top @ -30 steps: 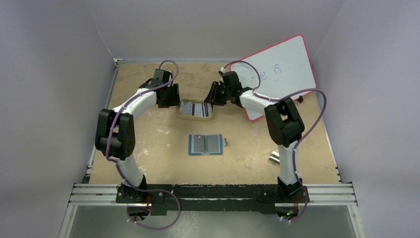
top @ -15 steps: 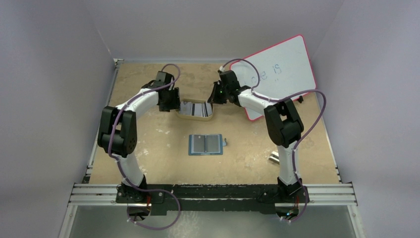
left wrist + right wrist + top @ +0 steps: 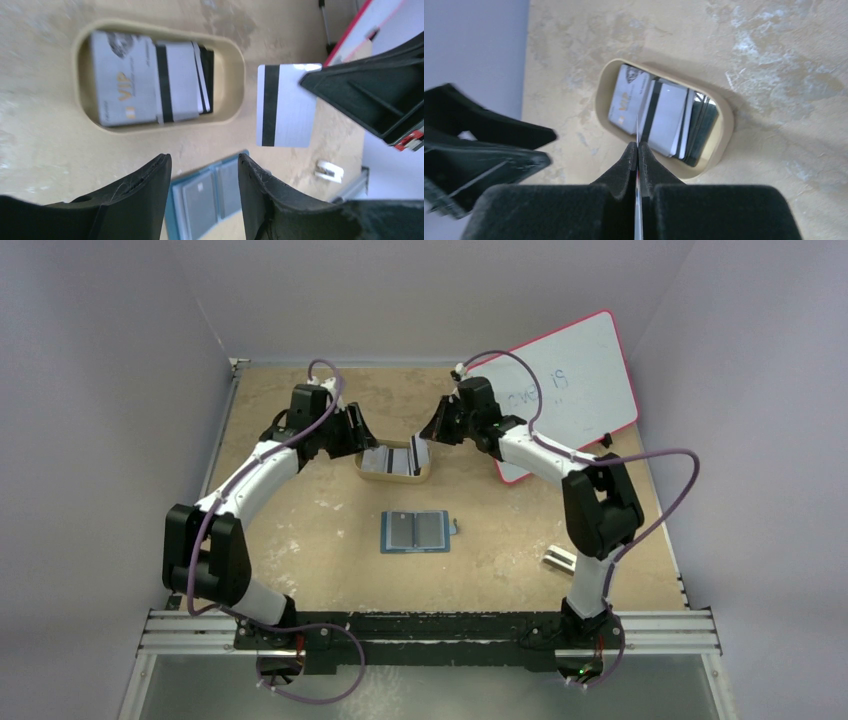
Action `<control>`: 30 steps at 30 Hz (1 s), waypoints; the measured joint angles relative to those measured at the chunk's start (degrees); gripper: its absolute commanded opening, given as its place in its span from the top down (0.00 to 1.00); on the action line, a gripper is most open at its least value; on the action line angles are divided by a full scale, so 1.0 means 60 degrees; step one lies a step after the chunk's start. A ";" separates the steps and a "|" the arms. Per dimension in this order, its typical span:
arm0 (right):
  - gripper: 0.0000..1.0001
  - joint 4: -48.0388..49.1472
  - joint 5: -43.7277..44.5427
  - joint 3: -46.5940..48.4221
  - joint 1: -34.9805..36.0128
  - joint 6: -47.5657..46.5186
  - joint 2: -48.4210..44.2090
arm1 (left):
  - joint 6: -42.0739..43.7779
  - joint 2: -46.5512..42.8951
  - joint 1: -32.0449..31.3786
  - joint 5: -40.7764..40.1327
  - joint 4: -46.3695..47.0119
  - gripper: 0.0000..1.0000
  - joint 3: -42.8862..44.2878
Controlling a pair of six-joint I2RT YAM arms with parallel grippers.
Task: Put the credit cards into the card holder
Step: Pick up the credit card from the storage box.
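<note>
Right hand (image 3: 638,149): fingers pressed flat together on a white striped card (image 3: 285,106). They pinch it by one end only. Most of the card sticks out past the tips, on edge and in the air, touching nothing else.

Directly under that hand sits the tan oval tray (image 3: 239,75), with the rest of the credit cards (image 3: 145,82) overlapped inside it.

Across the tray is the left hand (image 3: 204,165), jaws apart with nothing between them, close to the held card.

Back from both hands, toward the arm bases, the card holder (image 3: 416,531) lies open flat on the desk (image 3: 300,540), well apart from the tray.

Risks as I judge them:
- The bite is small. A quick swing could pivot the card in the pinch or let it slip out.
- The two hands are near each other. Turning the right one toward the holder could clip the left.
- The holder looks soft and nothing pins it. A card edge pushed at a slot could skid it across the desk unless the left hand steadies it.
- A tilted approach could miss the slot mouth and bow the card.
</note>
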 measured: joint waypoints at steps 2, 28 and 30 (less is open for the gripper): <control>1.00 0.0299 -0.0178 -0.0433 0.0000 0.0226 -0.0317 | -0.0342 -0.0153 -0.0033 0.0572 0.0379 0.52 -0.0576; 1.00 0.3107 -0.0787 -0.5217 0.0936 0.3009 -0.3027 | -0.3796 -0.1880 -0.1625 0.1785 0.4601 0.41 -0.4495; 1.00 0.3286 -0.0783 -0.5227 0.0936 0.3111 -0.3238 | -0.4084 -0.1880 -0.1643 0.1847 0.4940 0.40 -0.4615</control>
